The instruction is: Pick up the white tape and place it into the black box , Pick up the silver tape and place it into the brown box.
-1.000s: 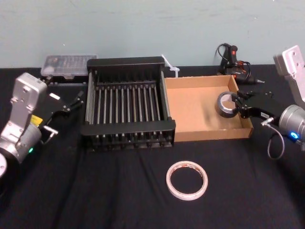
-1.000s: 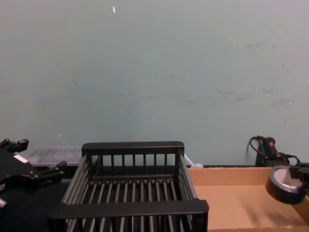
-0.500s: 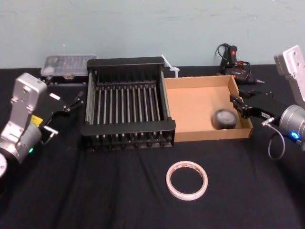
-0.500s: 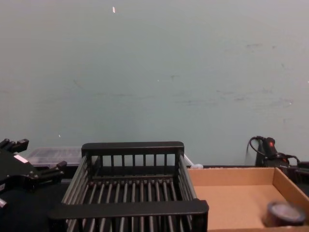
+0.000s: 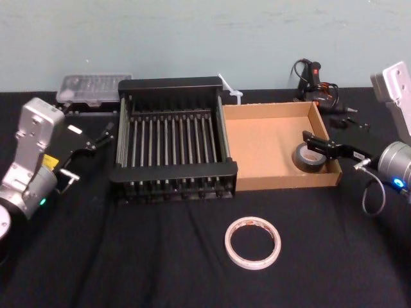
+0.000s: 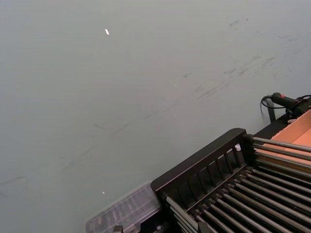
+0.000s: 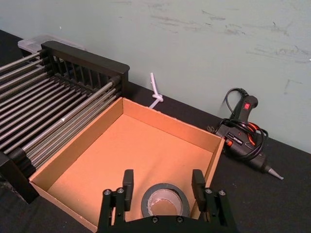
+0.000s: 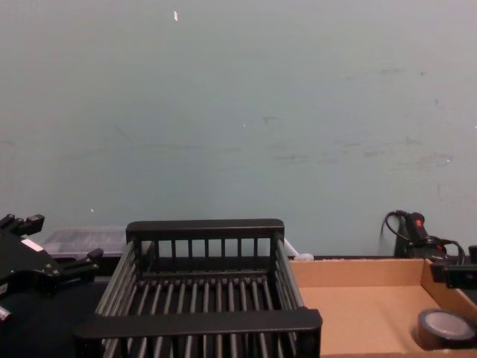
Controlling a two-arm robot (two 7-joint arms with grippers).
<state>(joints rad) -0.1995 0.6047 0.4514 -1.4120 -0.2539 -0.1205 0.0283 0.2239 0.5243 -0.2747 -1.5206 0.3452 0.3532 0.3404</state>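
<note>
The silver tape (image 5: 307,158) lies flat in the near right corner of the brown box (image 5: 266,131), apart from the fingers. My right gripper (image 5: 313,144) hangs just above it, open, with one finger (image 7: 128,183) on each side of the silver tape (image 7: 165,201) and nothing held. The white tape (image 5: 252,242) lies on the black cloth in front of both boxes. The black box (image 5: 173,172) stands to the left of the brown box with nothing in it. My left gripper (image 5: 103,136) is parked open beside the black box's left side.
A black glue gun (image 5: 313,78) with its cable lies behind the brown box at the right. A clear plastic case (image 5: 93,85) sits behind the black box, and a white zip tie (image 5: 230,90) lies between the boxes at the back. A wall stands close behind.
My right gripper opened and let go of the silver tape, which dropped from above the brown box's right wall onto the box floor. The left arm has not moved.
</note>
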